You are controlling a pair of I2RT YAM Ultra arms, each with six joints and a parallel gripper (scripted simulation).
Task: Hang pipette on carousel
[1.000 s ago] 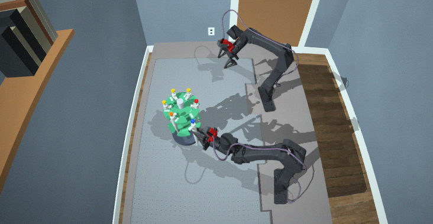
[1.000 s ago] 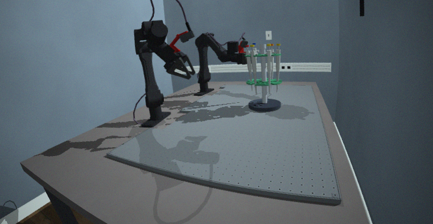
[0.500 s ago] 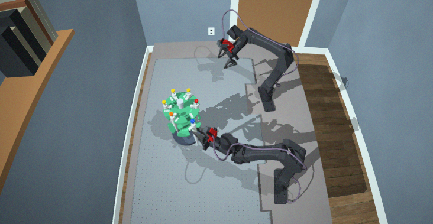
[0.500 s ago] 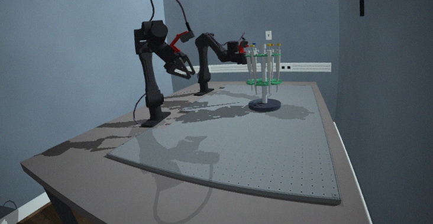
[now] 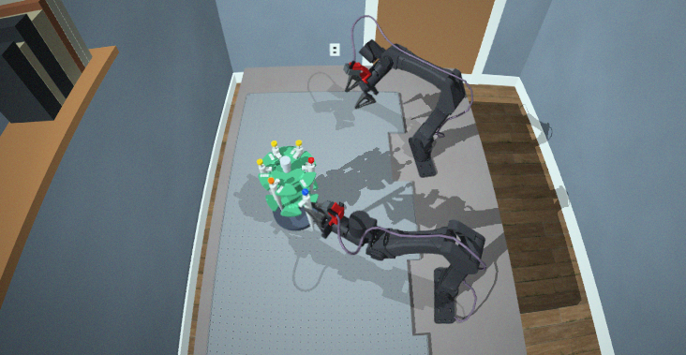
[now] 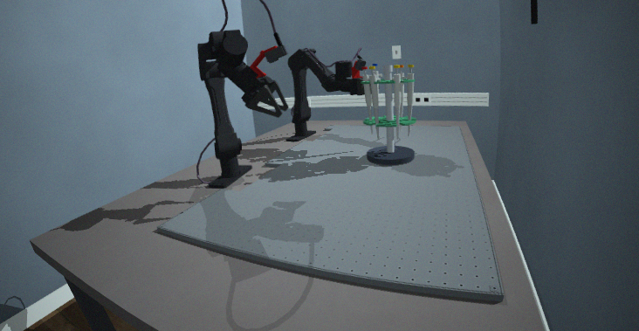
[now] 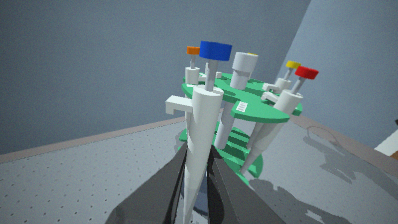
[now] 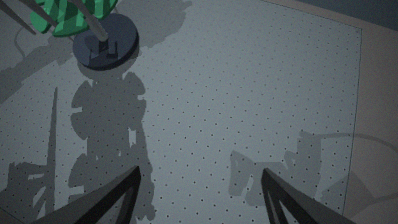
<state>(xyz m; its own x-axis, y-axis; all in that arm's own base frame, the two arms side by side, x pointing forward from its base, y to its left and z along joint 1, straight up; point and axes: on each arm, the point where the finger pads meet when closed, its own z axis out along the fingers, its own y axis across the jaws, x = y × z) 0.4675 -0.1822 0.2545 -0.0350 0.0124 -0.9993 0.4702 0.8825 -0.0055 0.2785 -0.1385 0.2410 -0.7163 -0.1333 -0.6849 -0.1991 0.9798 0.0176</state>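
My left gripper (image 5: 310, 210) (image 7: 198, 147) is shut on the blue-buttoned white pipette (image 5: 305, 200) (image 7: 204, 117), which is nearly upright at the near side of the carousel (image 5: 287, 189) (image 6: 389, 151) (image 7: 265, 108) (image 8: 120, 42). In the left wrist view the pipette stands in front of the green upper plate, with its finger hook (image 7: 178, 104) pointing left. A small label (image 7: 242, 107) shows on the plate to its right. The print on the button is not readable, and whether the hook touches the rail cannot be seen. My right gripper (image 5: 351, 98) (image 6: 282, 111) (image 8: 200, 173) is open and empty, away from the carousel.
Other pipettes hang on the carousel: one with a red button (image 5: 310, 160) (image 7: 306, 73), one with an orange button (image 5: 271, 180) (image 7: 193, 50), and several with yellow buttons. The carousel stands on the perforated grey board (image 5: 259, 280) (image 6: 380, 221). A bookshelf (image 5: 91, 79) is on the left wall.
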